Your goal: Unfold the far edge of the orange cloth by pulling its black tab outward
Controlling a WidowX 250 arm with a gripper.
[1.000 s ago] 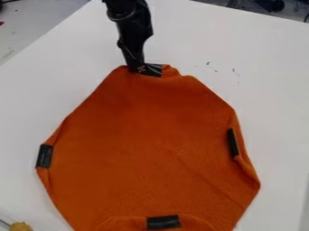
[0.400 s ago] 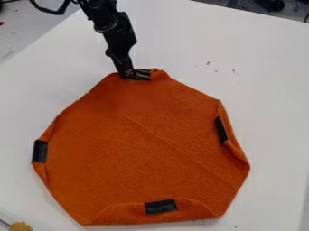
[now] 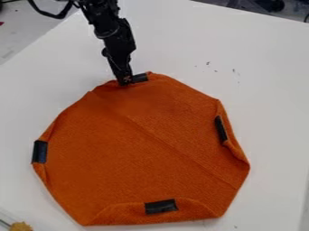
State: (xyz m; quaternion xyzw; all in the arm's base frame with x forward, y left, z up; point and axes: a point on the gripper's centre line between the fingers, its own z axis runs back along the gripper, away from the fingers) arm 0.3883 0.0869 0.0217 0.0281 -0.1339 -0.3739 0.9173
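Gripper (image 3: 125, 83) and top edge of orange cloth (image 3: 136, 155) sank — jaws' state I can't tell.

White tabletop (image 3: 181, 45), grey floor (image 3: 21, 31).

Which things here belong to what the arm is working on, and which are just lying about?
In the work:
- gripper, at the far edge of the cloth
- orange cloth, with black patches near its edges

Lying about:
- yellow-brown fuzzy thing, lower left
- dark specks on the white table
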